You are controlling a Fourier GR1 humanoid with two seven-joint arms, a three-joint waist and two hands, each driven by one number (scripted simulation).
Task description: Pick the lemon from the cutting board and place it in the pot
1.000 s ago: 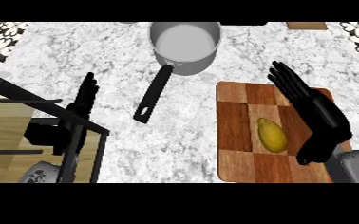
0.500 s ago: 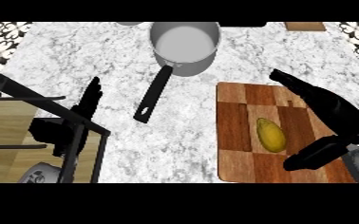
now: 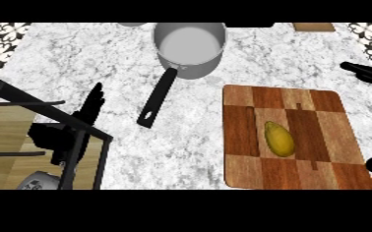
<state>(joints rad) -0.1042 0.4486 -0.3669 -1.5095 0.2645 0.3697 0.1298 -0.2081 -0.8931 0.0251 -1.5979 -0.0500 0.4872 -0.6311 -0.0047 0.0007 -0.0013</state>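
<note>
Resting lemon (image 3: 279,139) — cutting board (image 3: 291,103), pot (image 3: 189,49) apart

Left hand (image 3: 91,109) resting at nine o'clock, fingers straight toward twelve, right hand (image 3: 356,70) only fingertips showing at three o'clock edge

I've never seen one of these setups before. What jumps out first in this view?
A yellow lemon lies alone on the wooden cutting board at the lower right. Above and left of it, on the marbled counter, stands a grey pot, its long black handle slanting down and left. The left robot hand rests at the left, fingers up.
</note>
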